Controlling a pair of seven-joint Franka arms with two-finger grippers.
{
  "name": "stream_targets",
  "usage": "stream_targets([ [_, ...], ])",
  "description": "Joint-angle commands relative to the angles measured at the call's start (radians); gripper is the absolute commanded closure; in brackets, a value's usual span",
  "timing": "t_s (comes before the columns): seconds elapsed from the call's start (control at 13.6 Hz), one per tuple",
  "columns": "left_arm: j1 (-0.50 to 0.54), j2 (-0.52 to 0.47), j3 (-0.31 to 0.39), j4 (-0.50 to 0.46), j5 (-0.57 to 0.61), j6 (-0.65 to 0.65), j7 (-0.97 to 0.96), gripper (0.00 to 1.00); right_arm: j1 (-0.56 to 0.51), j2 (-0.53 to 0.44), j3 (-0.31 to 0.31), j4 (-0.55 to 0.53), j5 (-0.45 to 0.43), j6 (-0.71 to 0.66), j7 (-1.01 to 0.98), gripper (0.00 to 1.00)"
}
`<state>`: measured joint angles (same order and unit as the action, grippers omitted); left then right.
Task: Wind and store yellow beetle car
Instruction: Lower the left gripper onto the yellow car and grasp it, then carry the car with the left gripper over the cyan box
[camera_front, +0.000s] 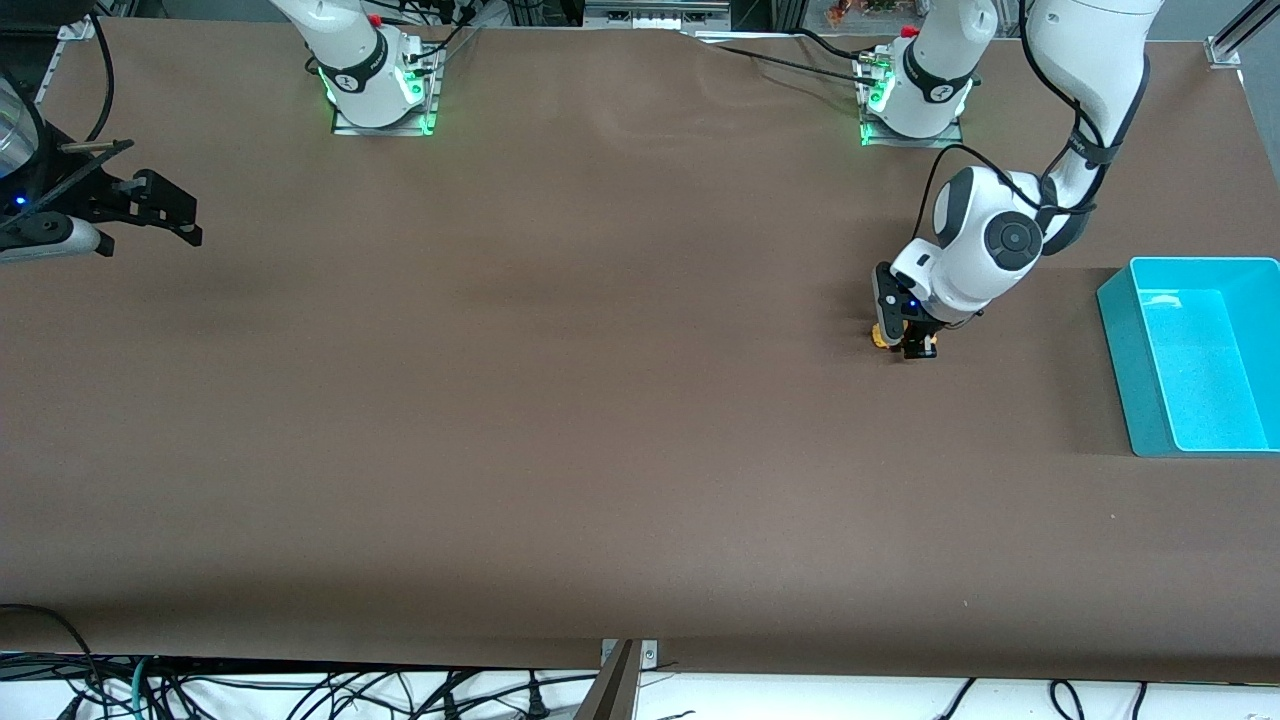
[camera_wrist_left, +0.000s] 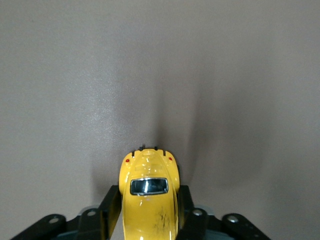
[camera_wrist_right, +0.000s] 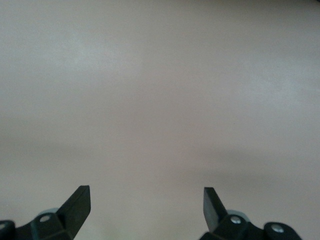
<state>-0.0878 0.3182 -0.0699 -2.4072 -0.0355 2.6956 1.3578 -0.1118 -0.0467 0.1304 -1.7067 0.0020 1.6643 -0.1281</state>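
Your worktop (camera_front: 600, 450) is a wide brown sheet, with cables trailing along the edge nearest the front camera and both arm bases lit green along the top of the front view. Toward the left arm's end you have a turquoise bin (camera_front: 1120, 330), open at the top. Look just beside it, toward the middle of the worktop: your left claw (camera_front: 908, 345) is down at the surface, and its two black fingers (camera_wrist_left: 111, 207) press against the sides of the yellow beetle car (camera_wrist_left: 149, 197). In the left wrist view you see the car's rounded body and its dark window sitting squarely between those fingers, with its small red lights pointing away from the wrist. The car is apart from the bin, not in it. Your right claw (camera_front: 160, 212) waits over the right arm's end of the worktop, spread wide with nothing between its fingertips (camera_wrist_right: 80, 202)
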Motion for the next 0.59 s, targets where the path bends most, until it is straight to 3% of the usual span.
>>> stream_targets([
  [0.0, -0.007, 0.001, 0.004, 0.008, 0.011, 0.018, -0.002, 1.0, 0.006, 0.019, -0.003, 0.035, -0.007, -0.021, 0.01, 0.0],
  [0.22, -0.004, -0.014, 0.004, 0.031, 0.011, 0.004, 0.007, 1.0, -0.002, 0.022, -0.005, 0.036, -0.007, -0.021, 0.01, 0.0],
  [0.51, 0.016, -0.093, 0.004, 0.152, 0.02, -0.25, 0.012, 1.0, 0.0, 0.024, -0.005, 0.036, -0.005, -0.023, 0.01, 0.0],
])
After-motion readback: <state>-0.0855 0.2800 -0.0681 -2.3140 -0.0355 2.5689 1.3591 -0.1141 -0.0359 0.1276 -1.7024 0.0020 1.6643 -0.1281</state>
